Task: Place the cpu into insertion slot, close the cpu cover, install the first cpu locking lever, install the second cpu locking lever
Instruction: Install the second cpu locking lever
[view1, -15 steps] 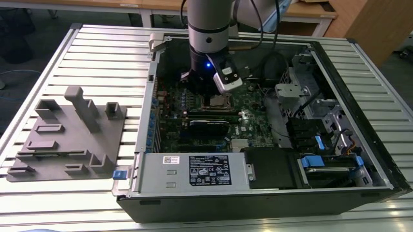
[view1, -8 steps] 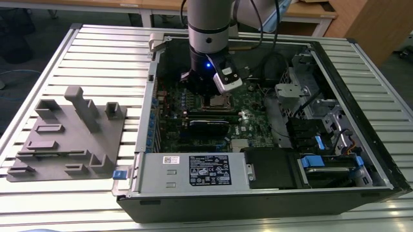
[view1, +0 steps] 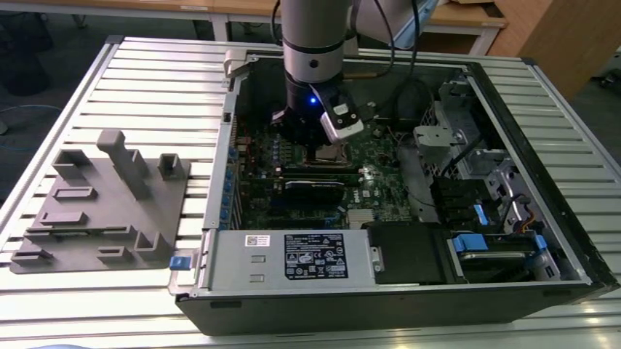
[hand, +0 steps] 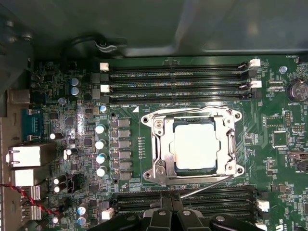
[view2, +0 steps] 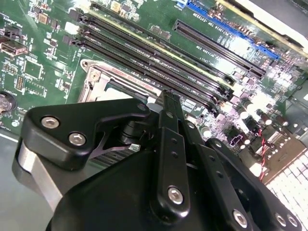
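Cpu [hand: 194, 147] seated in insertion slot [hand: 230, 147], cpu cover [hand: 161, 144] closed over it; gripper [hand: 166, 222] at slot's 6 o'clock, fingers shut.

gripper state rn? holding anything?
Gripper: fingers together, looks shut and empty, poised over the socket. The cpu already sits in it, cover down.

No print on the white label [view1: 313, 256] is readable.
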`<action>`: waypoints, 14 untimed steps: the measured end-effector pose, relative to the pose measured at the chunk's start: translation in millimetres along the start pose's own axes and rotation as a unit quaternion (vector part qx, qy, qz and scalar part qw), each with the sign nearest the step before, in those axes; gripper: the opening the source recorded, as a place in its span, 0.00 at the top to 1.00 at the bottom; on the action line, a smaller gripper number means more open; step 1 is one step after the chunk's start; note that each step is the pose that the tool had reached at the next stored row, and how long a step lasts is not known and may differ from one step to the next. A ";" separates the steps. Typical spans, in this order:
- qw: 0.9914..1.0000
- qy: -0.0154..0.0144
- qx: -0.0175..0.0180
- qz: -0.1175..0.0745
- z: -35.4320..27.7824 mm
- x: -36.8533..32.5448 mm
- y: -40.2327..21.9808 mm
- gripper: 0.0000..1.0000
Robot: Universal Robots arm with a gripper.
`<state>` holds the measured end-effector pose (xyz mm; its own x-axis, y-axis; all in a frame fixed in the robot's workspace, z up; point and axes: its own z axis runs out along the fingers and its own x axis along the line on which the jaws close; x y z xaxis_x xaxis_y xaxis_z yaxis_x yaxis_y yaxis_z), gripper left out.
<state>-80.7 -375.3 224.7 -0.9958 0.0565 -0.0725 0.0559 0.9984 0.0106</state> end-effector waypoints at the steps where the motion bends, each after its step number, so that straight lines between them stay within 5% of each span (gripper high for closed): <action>1: 1.000 0.000 0.000 0.000 1.2 0.1 0.0 0.89; 14: 1.000 -0.001 0.000 0.000 12.0 7.2 -0.5 0.89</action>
<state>-87.0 -375.3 212.2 -0.9956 0.0572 -0.0745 0.0565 0.9983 0.0104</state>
